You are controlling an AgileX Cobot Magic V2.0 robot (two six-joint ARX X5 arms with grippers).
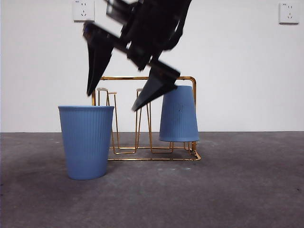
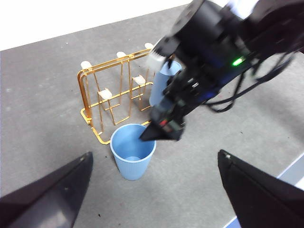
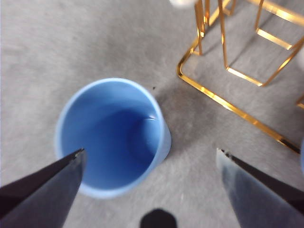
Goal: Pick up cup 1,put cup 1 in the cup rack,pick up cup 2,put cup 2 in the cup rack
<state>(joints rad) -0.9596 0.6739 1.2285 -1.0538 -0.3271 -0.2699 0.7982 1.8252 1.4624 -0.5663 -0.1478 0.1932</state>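
1. The cup rack (image 1: 145,118) of gold wire stands on the grey surface (image 1: 237,190), its rectangular base flat and its hairpin pegs upright
2. One blue ribbed cup, the inverted cup (image 1: 178,114), sits mouth down over a peg at one end of the rack, its rim clear of the base
3. A second blue cup, the upright cup (image 1: 86,141), stands mouth up on the surface just in front of the rack's other end, apart from the wire frame in the left wrist view
4. The right gripper (image 1: 118,95) hangs above the upright cup and the rack, tilted, with its jaws spread wide and nothing between them; in its own wrist view the open mouth of the upright cup (image 3: 111,137) lies below, near one jaw
5. The left gripper (image 2: 152,190) is held high and well back from the things, jaws wide apart and empty, looking down on the rack (image 2: 114,95), both cups and the other arm
6. Two wall sockets (image 1: 83,9) show on the white wall behind
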